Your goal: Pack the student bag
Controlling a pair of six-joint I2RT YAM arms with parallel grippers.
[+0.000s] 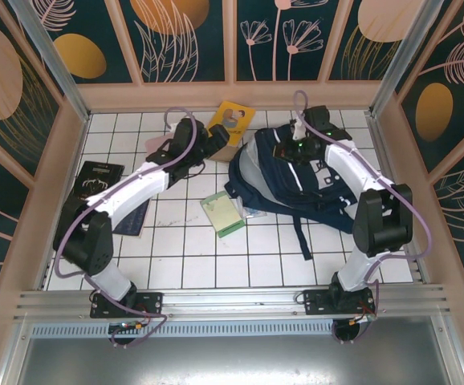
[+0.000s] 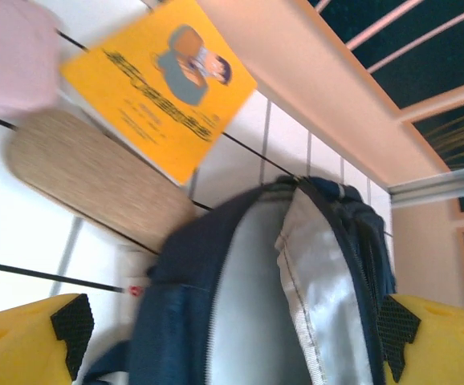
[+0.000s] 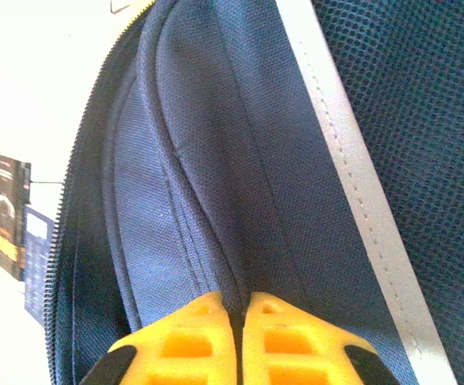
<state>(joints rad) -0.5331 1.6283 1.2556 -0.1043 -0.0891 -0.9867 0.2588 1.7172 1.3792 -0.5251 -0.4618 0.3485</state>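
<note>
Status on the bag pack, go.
Left gripper open at bag mouth. Right gripper shut on bag fabric. Yellow book and green notebook lie outside, beside bag.

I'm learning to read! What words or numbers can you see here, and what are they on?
Nothing can be read.
Yellow cartoon-cover book: dark lines of print, too blurred to read.
Black book with gold pattern: markings too small to read.
Navy-blue fabric backpack: no writing visible.
</note>
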